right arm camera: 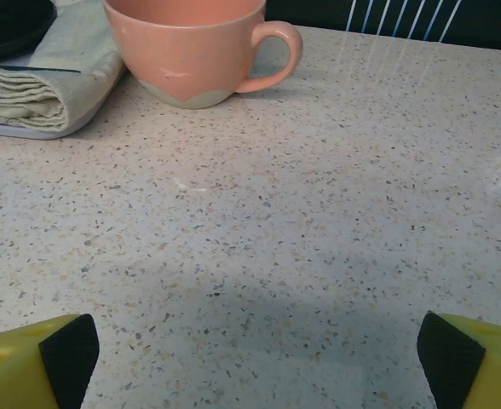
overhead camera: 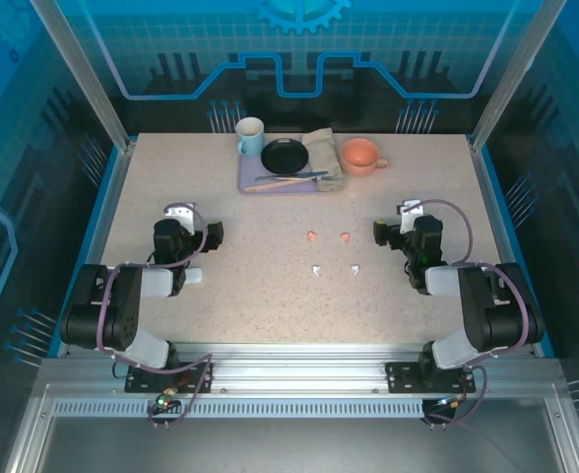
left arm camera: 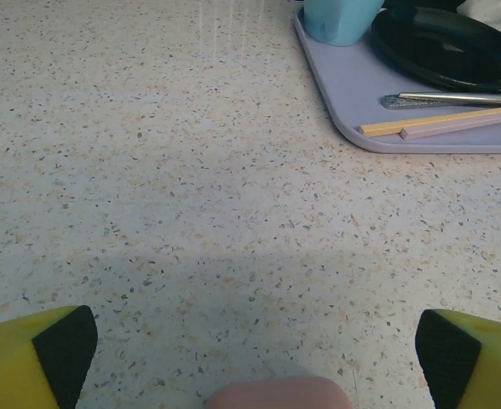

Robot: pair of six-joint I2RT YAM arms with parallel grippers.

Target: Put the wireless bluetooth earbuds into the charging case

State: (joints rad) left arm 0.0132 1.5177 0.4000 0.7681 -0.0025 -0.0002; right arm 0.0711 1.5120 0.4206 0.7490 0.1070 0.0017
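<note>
Four tiny earbuds lie in the middle of the table: two pink earbuds (overhead camera: 312, 236) (overhead camera: 345, 236) and, nearer me, two white earbuds (overhead camera: 317, 270) (overhead camera: 353, 268). My left gripper (overhead camera: 211, 235) (left arm camera: 255, 354) rests low over the table left of them, open. A pink rounded edge (left arm camera: 276, 394), possibly the charging case, peeks in between its fingers at the bottom of the left wrist view; what it is I cannot tell. To the right of the earbuds, my right gripper (overhead camera: 380, 232) (right arm camera: 259, 356) is open over bare table.
At the back stands a lavender tray (overhead camera: 255, 185) (left arm camera: 353, 102) with a pale blue mug (overhead camera: 250, 136) (left arm camera: 340, 19), a black plate (overhead camera: 286, 155) (left arm camera: 442, 38), chopsticks (left arm camera: 442, 126) and a folded cloth (overhead camera: 322, 148) (right arm camera: 46, 77). An orange mug (overhead camera: 360, 156) (right arm camera: 195, 51) stands to the tray's right.
</note>
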